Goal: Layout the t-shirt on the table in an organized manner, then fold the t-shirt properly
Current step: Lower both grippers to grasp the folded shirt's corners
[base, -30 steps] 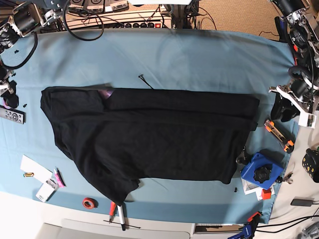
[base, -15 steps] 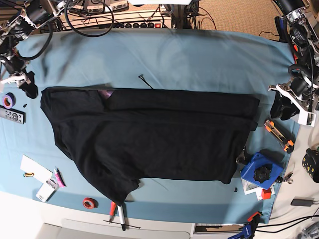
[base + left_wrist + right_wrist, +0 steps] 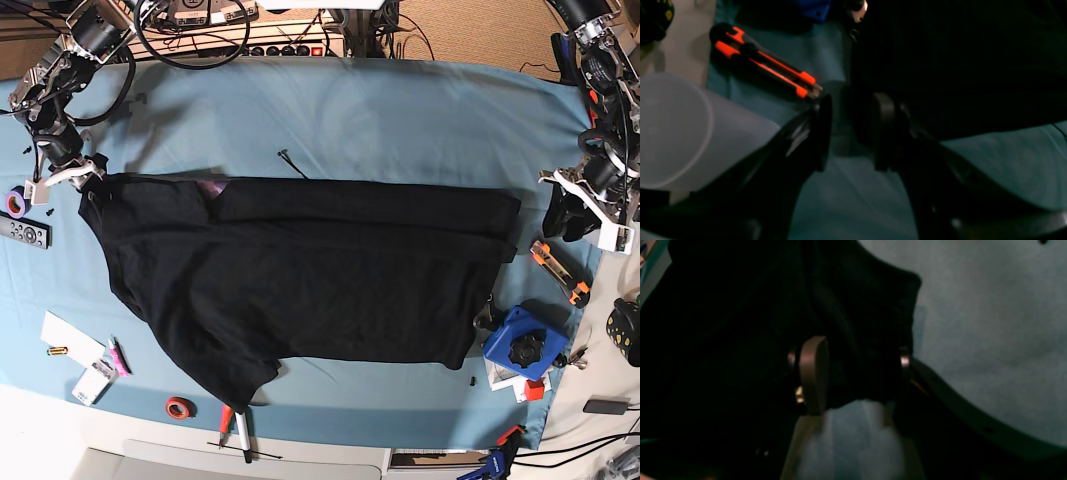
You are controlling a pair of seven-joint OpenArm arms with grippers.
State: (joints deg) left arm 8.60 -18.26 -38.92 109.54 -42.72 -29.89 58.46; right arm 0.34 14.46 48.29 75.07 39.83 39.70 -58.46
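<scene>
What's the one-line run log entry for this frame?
left gripper: open, beside hem | right gripper: open, straddling corner | black fabric t-shirt: spread on light blue table

Black t-shirt spread flat, partly folded, across light-blue table.

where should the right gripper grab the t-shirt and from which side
Take the far corner of the t-shirt nearest the right gripper, coming in from the table side beyond that edge. In the right wrist view the open jaws already straddle that corner, where the cloth ends in a free point over bare table. The rest lies flat, with no raised fold to pinch.
</scene>
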